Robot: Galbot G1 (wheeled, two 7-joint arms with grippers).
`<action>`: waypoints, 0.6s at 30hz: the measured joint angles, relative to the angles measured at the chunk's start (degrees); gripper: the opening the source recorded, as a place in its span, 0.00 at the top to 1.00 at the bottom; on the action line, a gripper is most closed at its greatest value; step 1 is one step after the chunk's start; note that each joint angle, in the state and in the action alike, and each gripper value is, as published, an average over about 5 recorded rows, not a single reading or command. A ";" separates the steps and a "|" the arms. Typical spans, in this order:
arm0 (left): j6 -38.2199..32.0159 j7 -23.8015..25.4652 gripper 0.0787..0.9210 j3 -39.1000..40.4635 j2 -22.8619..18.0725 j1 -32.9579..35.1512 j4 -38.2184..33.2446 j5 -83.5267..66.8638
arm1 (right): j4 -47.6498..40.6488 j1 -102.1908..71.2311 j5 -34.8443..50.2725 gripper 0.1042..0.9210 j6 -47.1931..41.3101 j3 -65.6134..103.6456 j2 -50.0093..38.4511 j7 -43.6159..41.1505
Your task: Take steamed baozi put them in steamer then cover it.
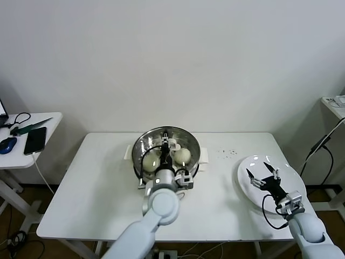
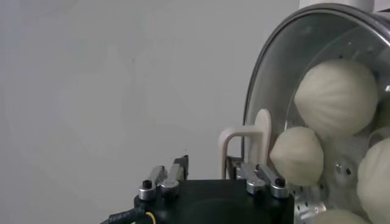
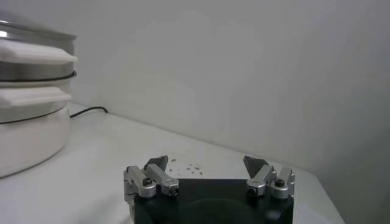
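Baozi [image 1: 182,155], smooth cream domes, sit inside our shiny round steamer [image 1: 141,145] at frame centre, under the clear glass cover [image 1: 186,139] with its cream bar handle. Our left gripper [image 1: 171,144] hangs over that handle, fingers parted around it. Our right gripper [image 1: 263,176] hovers spread open above the flat white plate [image 1: 296,178], lower right. White table [image 1: 97,183], plain pale wall [image 1: 178,59].

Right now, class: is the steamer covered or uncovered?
Covered: the glass lid sits on the steamer, baozi visible beneath it, left gripper at its handle.
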 measured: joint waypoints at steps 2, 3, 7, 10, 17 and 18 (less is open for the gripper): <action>0.00 0.23 0.45 0.01 0.67 0.68 -1.50 -0.49 | 0.03 0.15 -0.18 0.12 -0.41 -0.07 0.02 0.12; 0.00 0.31 0.42 0.00 1.00 1.03 -2.29 -0.76 | 0.06 0.23 -0.27 0.12 -0.61 -0.11 0.02 0.19; 0.01 0.46 0.27 -0.30 2.39 2.46 -5.50 -1.96 | 0.19 0.56 -0.56 0.12 -1.45 -0.31 0.03 0.43; 0.02 0.35 0.18 -0.81 3.66 3.77 -8.08 -3.13 | 0.28 0.83 -0.65 0.12 -2.01 -0.41 0.11 0.47; 0.03 -1.65 0.12 -3.29 6.95 7.95 -14.28 -7.04 | 1.07 1.06 -0.21 0.12 -3.31 -0.42 0.48 0.73; 0.03 -2.22 0.12 -3.96 7.45 8.68 -15.16 -7.80 | 1.21 1.00 -0.09 0.12 -3.44 -0.43 0.53 0.79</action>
